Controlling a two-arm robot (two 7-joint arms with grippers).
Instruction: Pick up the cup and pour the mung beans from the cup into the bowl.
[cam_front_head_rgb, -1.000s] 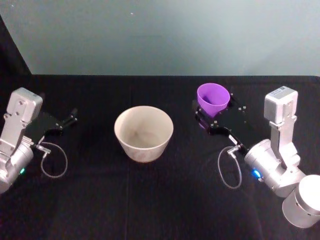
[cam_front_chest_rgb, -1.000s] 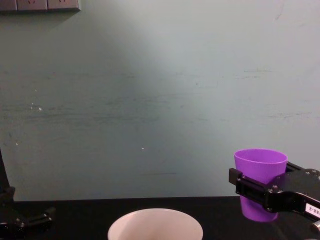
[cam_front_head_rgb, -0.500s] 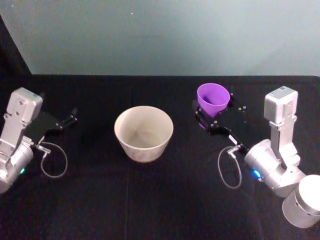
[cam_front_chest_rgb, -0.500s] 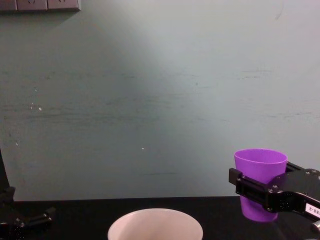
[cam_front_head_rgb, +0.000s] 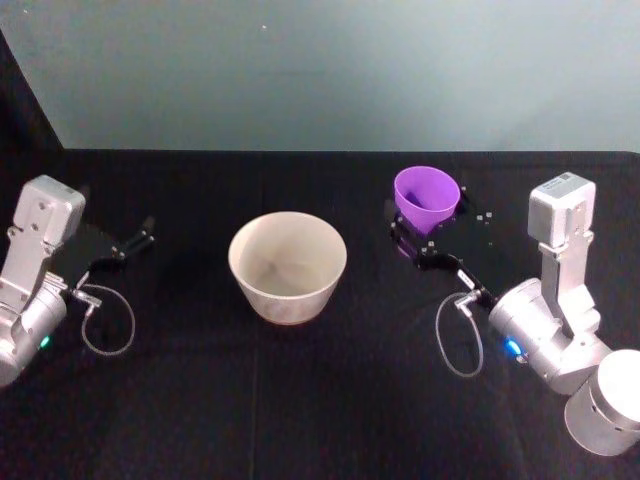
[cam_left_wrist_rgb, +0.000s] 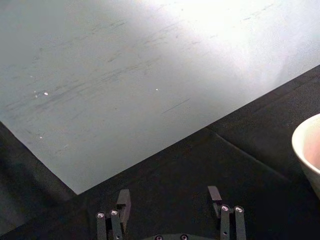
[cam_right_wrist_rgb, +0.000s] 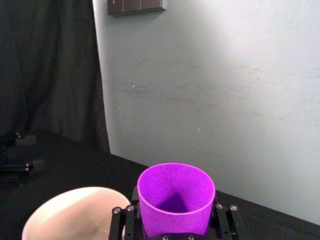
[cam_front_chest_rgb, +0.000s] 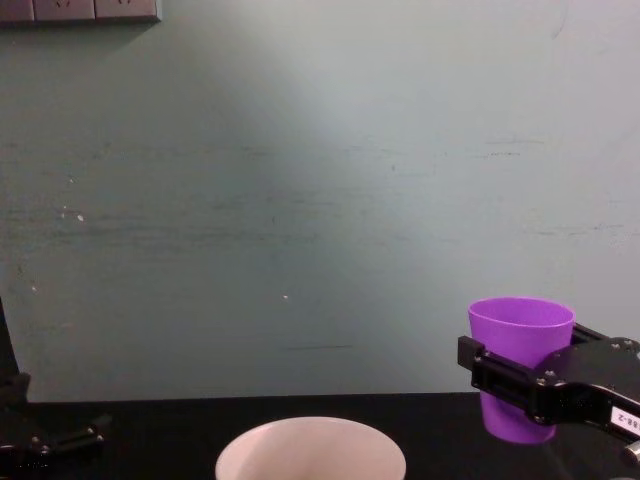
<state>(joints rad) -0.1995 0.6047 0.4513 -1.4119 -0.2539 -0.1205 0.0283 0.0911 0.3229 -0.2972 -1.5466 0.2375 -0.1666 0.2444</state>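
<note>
No change over the last second. My right gripper (cam_front_head_rgb: 428, 228) stays clamped on the small tapered purple plastic cup (cam_front_head_rgb: 427, 195), which is upright and to the right of the wide cream bowl (cam_front_head_rgb: 288, 295). Left gripper (cam_front_head_rgb: 130, 242) parked, fingers apart. Pour not started; I judge the carry-over comes next.

Purple cup (cam_front_head_rgb: 427, 197): plastic, smooth, slight sheen. Cream bowl (cam_front_head_rgb: 288, 262): smooth, matt inside. Over tabletop, black cloth (cam_front_head_rgb: 300, 400): matt. Black right gripper (cam_front_head_rgb: 428, 218): matt, small shiny screws. Silver right arm housing (cam_front_head_rgb: 560, 230): metal-looking, satin. Pale wall (cam_front_chest_rgb: 300, 200): painted, scuffed.
</note>
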